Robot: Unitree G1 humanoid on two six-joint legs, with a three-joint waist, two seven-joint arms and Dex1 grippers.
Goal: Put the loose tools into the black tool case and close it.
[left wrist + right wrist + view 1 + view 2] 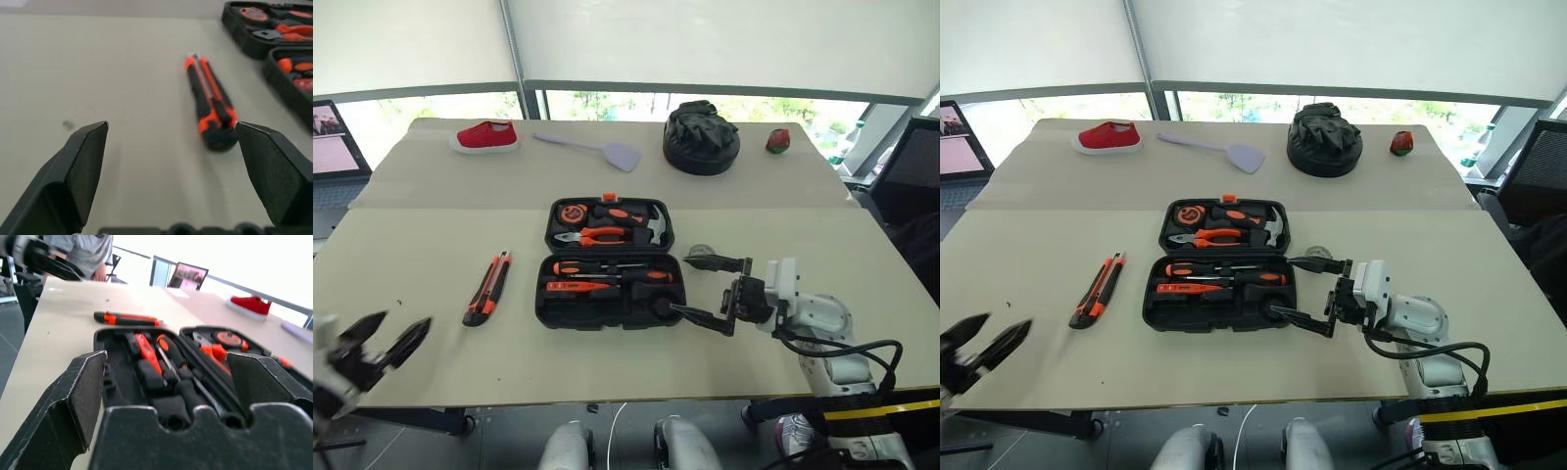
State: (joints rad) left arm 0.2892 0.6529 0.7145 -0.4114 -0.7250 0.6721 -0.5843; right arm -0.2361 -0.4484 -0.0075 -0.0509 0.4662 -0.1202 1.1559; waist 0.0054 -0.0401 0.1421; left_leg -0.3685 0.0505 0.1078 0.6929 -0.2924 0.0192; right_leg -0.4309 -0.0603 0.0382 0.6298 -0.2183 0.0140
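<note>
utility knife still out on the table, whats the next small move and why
Probably bring the open left claw forward onto the utility knife and close on it. It lies on the table left of the open tool case, whose screwdrivers are already slotted.

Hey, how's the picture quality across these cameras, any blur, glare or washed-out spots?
Left and right eye views: the windows behind the table are blown out, while the black tool case is sharp and evenly lit. Left wrist view: the utility knife is soft, but the left hand in front is fairly sharp. Right wrist view: the right hand looms large and in focus; the background is overexposed.
</note>
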